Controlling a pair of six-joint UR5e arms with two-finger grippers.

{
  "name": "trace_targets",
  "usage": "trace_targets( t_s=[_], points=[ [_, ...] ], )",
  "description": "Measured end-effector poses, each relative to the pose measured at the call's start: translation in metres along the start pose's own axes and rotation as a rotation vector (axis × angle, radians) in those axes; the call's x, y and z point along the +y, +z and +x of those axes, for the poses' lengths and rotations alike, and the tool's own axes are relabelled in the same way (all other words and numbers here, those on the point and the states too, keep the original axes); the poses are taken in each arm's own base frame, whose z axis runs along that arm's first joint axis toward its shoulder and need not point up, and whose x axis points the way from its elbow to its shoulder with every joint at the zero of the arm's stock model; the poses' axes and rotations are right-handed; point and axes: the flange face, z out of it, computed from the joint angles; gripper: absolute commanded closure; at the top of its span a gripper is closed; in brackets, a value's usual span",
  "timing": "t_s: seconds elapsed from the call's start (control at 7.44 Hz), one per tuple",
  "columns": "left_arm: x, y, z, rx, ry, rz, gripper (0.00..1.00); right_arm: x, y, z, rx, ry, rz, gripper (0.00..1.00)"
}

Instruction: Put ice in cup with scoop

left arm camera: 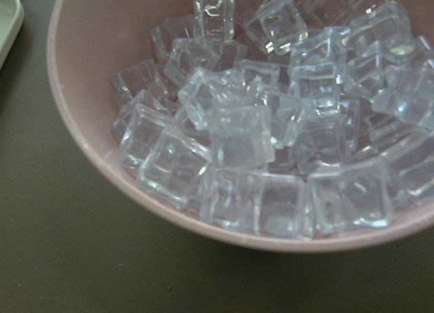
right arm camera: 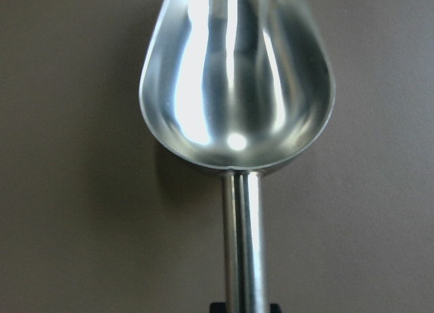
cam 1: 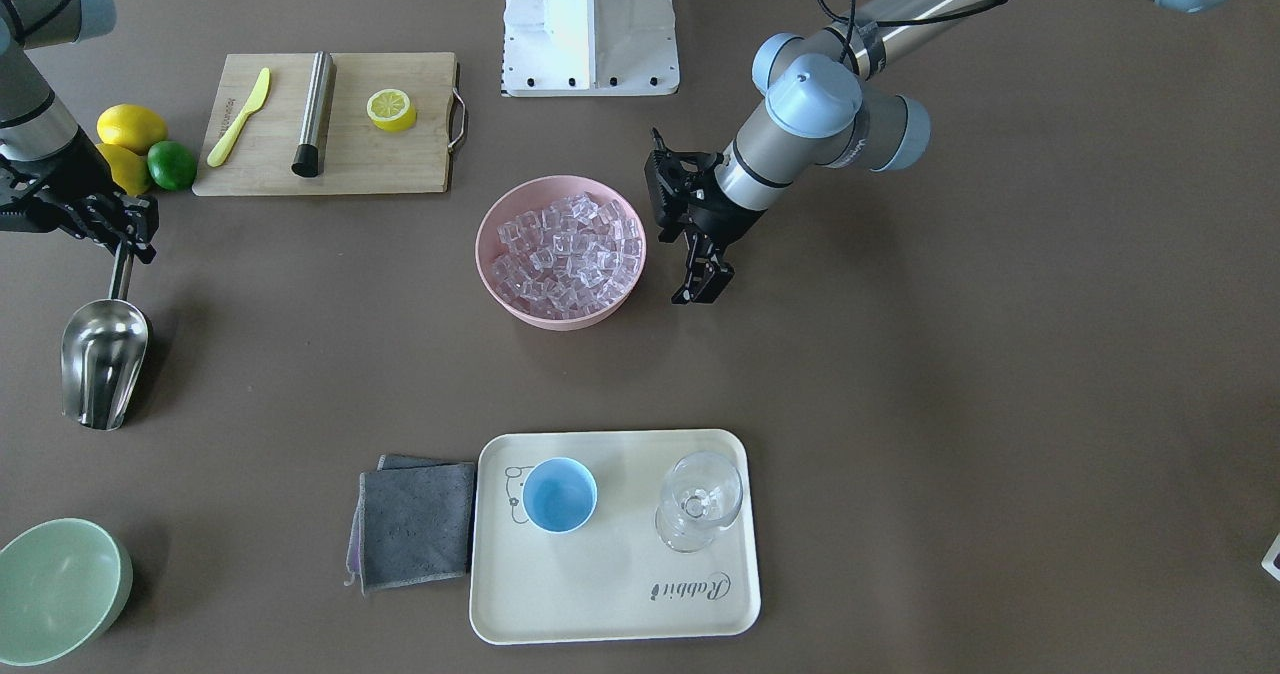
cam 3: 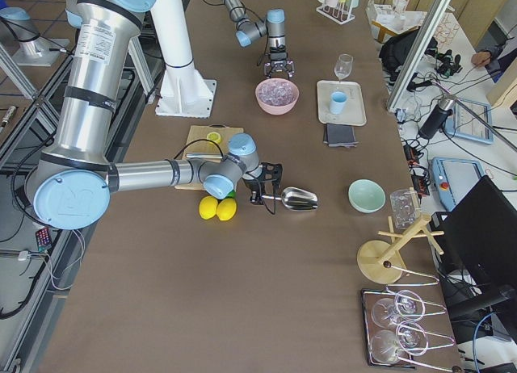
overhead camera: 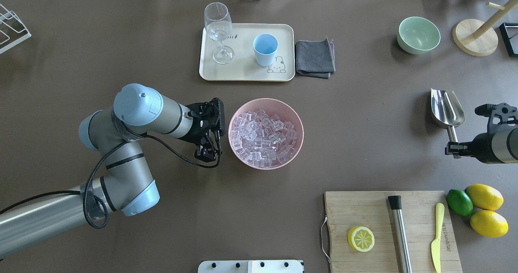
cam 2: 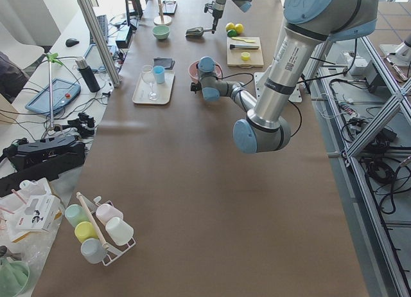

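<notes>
The right claw is still closing around the short tube handle of the shiny steel scoop, out at the robot's right end of the brown tabletop. The right wrist view shows what the wide views do not: the scoop's deep round trough faces up and its inside is just bright steel. The handle runs down to a black bit of the claw at the bottom edge. I cannot tell from any view if the scoop lies on the tabletop or hangs just above it.

The ice, many small clear cubes, is heaped in the round pink bowl in the middle of the tabletop, well apart from the scoop. The left wrist view sees the cubes up close, piled near the rim, and a corner of the cream tray peeks in at the top left.

The left claw hangs just beside the bowl, on the robot's left of it. The front and overhead views see its fingers almost edge-on. The far-off right side view shows them better — two fingers that look spread apart, with nothing between them.

The small light-blue cup with a white rim stands upright on the tray, near a clear stemmed glass. The front view looks right down into the cup and shows its blue bottom. A folded grey cloth lies just beside the tray, on the cup's side.
</notes>
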Motion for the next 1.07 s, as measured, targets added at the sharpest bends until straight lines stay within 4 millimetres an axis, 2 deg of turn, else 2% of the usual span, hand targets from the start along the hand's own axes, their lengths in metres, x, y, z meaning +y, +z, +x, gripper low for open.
trace_targets(
  t_s=[0.54, 0.81, 1.07],
  points=[
    [0.002, 0.019, 0.003, -0.01, 0.016, 0.048, 0.01, 0.003, -0.008, -0.002, -0.013, -0.029, -0.008, 1.0],
    [-0.004, 0.02, 0.001, -0.023, 0.014, 0.058, 0.01, 0.009, -0.03, -0.003, -0.046, -0.13, -0.038, 1.0],
    [-0.008, 0.02, 0.001, -0.022, 0.001, 0.064, 0.01, 0.003, -0.046, 0.0, -0.058, -0.29, -0.03, 1.0]
  ],
)
